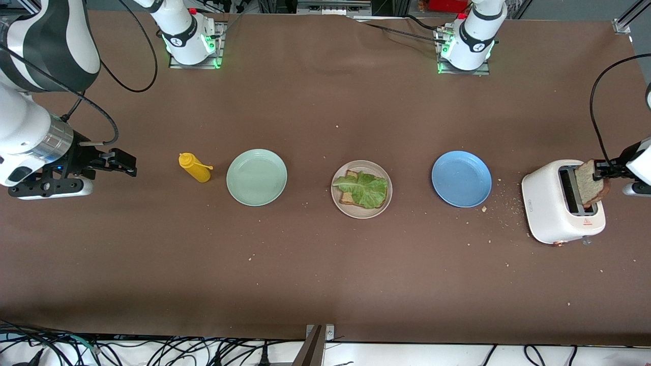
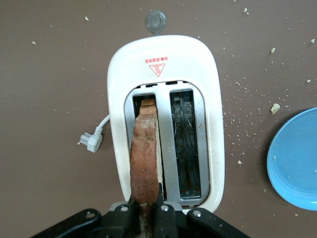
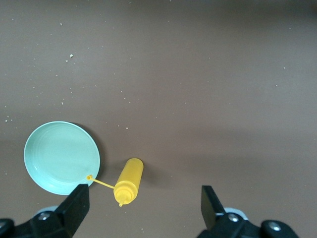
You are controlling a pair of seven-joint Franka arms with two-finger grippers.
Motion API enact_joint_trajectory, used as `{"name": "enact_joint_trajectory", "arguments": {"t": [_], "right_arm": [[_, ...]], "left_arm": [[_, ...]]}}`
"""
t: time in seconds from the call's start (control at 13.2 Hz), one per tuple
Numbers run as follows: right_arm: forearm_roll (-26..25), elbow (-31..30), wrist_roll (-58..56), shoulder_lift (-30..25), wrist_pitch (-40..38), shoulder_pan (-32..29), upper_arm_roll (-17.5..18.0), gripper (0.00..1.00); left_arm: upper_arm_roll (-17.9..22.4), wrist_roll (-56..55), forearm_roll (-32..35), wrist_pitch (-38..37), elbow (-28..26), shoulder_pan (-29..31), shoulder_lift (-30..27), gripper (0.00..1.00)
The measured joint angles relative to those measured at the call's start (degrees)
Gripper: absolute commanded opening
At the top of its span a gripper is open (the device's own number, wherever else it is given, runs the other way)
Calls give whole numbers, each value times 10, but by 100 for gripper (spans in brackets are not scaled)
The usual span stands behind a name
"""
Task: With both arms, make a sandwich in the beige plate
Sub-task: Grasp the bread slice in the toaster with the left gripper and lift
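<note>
The white toaster (image 1: pixel 562 202) at the left arm's end of the table (image 1: pixel 325 264) carries a red triangle mark with a small line of red print on its top face; the print is too small to read. No other writing can be made out on the things on the table.

The left hand (image 2: pixel 146 214) is over the toaster, its fingers (image 2: pixel 163 215) pressed together on the edge of a slice of toasted bread (image 2: pixel 144 158), which stands upright in one of the two slots, partly raised above the toaster's top. The other slot holds nothing but its wires. A white plug (image 2: pixel 91 141) on a short cord lies on the table beside the toaster.

The right hand (image 3: pixel 143 203) hangs with its fingers spread wide and nothing between them, over the table at the right arm's end, close to a yellow squeeze bottle (image 1: pixel 195 167) lying on its side beside the mint green plate (image 1: pixel 257 177).

The beige plate (image 1: pixel 361 189) sits at the middle of the table, between the mint green plate and the blue plate (image 1: pixel 461 178). On it lies one slice of bread (image 1: pixel 347 195) with a ruffled green lettuce leaf (image 1: pixel 367 189) laid over it. Crumbs are scattered on the table between the blue plate and the toaster.
</note>
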Motion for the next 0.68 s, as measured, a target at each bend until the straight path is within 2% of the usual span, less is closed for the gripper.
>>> {"name": "enact_joint_trajectory", "arguments": {"t": [0.15,0.3,0.53,0.68], "right_arm": [[0,0,0,1,-5,0,0,100],[1,-1,0,6,-6,0,0,100],[2,-1,0,15,-6,7,5,100],[3,-1,1,19,-6,13,5,100]], "left_arm": [[-8,-5,0,-49,26,-2,-15,0],[-30,-19,1,-125,76,-3,-27,0],[-84,-43,1,-215,153,-5,-33,0],[-131,-66,1,-255,176,-6,-34,0]]}}
